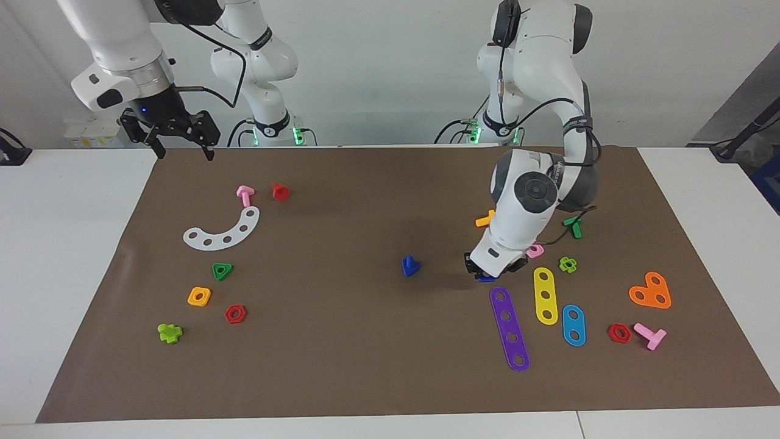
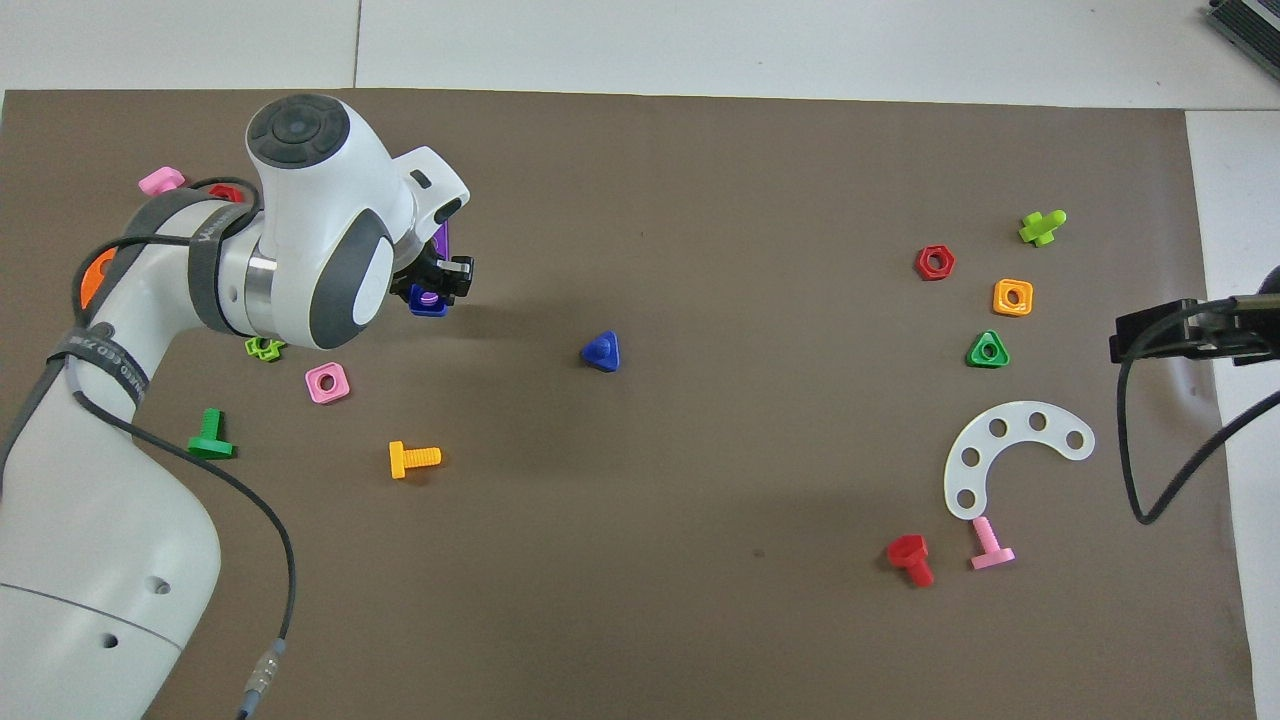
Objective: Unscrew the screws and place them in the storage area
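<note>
Above, in the facing view, the left pincer point(image 1: 492, 271) hangs low over the brown mat point(image 1: 341, 366), shut on the small dark blue square plastic nut point(image 1: 487, 278), just over the end of the purple four-hole plastic strip point(image 1: 509, 329) that lies nearest the robots. The small dark blue plastic bolt with a triangular head point(image 1: 411, 266) stands apart from it near the middle of the mat, head down and stem up, so bolt and nut are already separated. The right pincer point(image 1: 180, 141) waits with fingers spread, raised over the bench point(image 1: 67, 256) edge at the right arm's end.

Seen in the overhead view, the left pincer point(image 2: 432, 292) carries the nut point(image 2: 427, 303) flat, its hole facing up, over the same end of the purple strip point(image 2: 441, 238), among the loose parts gathered at the left arm's end: a pink square nut point(image 2: 327, 382), an orange T-shaped bolt point(image 2: 413, 458) and a green T-shaped bolt point(image 2: 209, 439). The blue bolt point(image 2: 601, 351) lies from the pincer toward the right arm's end of the mat, at about the same distance from the robots. Its long axis is upright. The left pincer is clearly the nearer; the right pincer point(image 2: 1150, 337) shows only at the frame's edge. Judged from this layout, the nut is about to be set down, and the bolt has already been set down.
</note>
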Motion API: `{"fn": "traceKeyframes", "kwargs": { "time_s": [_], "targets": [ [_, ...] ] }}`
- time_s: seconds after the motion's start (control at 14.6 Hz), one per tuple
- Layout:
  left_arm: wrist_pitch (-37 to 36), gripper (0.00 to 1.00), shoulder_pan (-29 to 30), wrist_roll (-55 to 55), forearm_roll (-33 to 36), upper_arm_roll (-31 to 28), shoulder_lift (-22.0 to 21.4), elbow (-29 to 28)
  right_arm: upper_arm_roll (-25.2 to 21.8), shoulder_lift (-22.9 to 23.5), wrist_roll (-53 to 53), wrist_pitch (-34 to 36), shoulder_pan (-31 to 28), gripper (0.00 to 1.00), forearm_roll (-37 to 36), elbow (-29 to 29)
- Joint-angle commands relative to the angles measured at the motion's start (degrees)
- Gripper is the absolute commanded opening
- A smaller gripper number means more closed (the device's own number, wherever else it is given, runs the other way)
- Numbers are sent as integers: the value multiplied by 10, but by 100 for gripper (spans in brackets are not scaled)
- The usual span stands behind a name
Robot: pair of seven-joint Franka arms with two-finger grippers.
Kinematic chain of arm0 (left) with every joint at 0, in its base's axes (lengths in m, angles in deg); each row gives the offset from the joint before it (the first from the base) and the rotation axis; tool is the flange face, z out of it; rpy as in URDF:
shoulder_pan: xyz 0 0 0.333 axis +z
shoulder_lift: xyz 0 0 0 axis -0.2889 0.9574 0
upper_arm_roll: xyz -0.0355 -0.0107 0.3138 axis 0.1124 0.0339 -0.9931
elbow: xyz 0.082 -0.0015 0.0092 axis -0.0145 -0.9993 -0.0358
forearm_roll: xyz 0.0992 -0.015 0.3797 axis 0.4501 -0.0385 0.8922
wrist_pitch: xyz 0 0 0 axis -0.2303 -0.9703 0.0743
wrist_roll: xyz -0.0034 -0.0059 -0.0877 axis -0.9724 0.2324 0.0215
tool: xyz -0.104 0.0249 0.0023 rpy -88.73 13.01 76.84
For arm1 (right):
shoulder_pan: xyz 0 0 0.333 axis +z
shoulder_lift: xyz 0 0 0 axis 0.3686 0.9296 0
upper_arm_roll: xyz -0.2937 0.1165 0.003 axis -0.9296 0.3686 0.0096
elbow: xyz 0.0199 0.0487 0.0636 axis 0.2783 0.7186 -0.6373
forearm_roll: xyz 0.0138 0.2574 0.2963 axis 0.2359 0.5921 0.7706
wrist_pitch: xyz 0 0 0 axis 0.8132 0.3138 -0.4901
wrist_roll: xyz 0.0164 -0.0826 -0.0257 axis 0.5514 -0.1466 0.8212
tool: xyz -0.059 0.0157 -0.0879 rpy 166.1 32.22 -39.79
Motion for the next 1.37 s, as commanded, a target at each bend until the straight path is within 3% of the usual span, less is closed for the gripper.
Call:
{"fn": "traceKeyframes", "kwargs": {
  "time_s": [0.0, 0.21, 0.27, 0.41, 0.48, 0.82, 0.96, 1.1, 1.3],
  "targets": [
    [71, 35, 9, 47, -11, 3, -66, -125, 1, -5, -6, 2, -1, 100, 1, 4],
    [117, 40, 8, 55, -11, 3, -93, -189, 1, -5, -5, 2, -1, 100, 1, 4],
    [121, 51, 6, 55, -11, 3, -97, -192, 2, -5, -6, 2, -1, 100, 1, 4],
    [121, 86, 2, 56, -11, 2, -102, -191, 1, -6, -6, 2, -2, 100, 1, 4],
    [121, 97, 4, 58, -11, 2, -105, -188, 1, -6, -5, 3, -7, 100, 1, 5],
    [101, 100, 30, 68, -11, 0, -135, -170, 3, 5, -25, -58, 23, 100, 23, 5],
    [51, 100, 49, 72, -10, 0, -147, -138, 5, 21, -45, -71, 41, 100, 51, 8],
    [-20, 100, 72, 104, -5, -1, -149, -93, 5, 35, -83, -126, 88, 100, 55, 31],
    [-78, 100, 121, 158, -2, -1, -170, -68, 5, 115, -207, -217, 173, 100, 53, 20]
  ]
}}
